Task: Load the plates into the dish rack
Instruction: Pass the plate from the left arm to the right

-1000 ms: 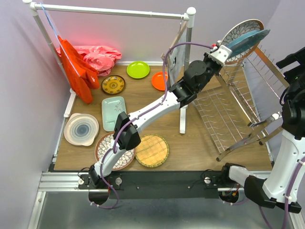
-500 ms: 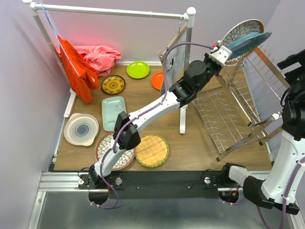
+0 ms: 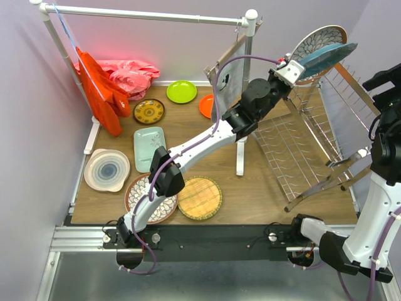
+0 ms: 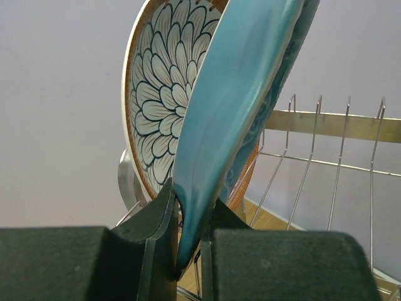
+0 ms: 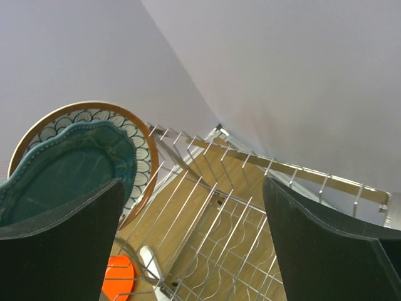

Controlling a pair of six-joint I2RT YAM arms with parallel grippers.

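Observation:
My left gripper (image 3: 293, 68) is shut on the rim of the teal scalloped plate (image 3: 326, 55), holding it on edge at the top of the chrome wire dish rack (image 3: 294, 150). A brown-rimmed floral plate (image 3: 316, 39) stands in the rack just behind it. In the left wrist view the teal plate (image 4: 232, 106) is pinched between the fingers, with the floral plate (image 4: 160, 94) behind. My right gripper (image 5: 194, 251) is open and empty above the rack; it sees the teal plate (image 5: 69, 169). Other plates lie on the table: lime green (image 3: 181, 91), orange (image 3: 208, 106), woven yellow (image 3: 199, 198).
A white pipe rail (image 3: 150, 15) with red and pink cloths (image 3: 103, 88) stands at the back left. A mint tray (image 3: 149, 148), a white ringed plate (image 3: 107, 169), a yellow-brown plate (image 3: 149, 111) and a second floral plate (image 3: 135, 191) lie on the left of the table.
The teal plate tipped slightly right toward the rack tines; the panel hanging on the rail swung a little. The right arm has not moved.

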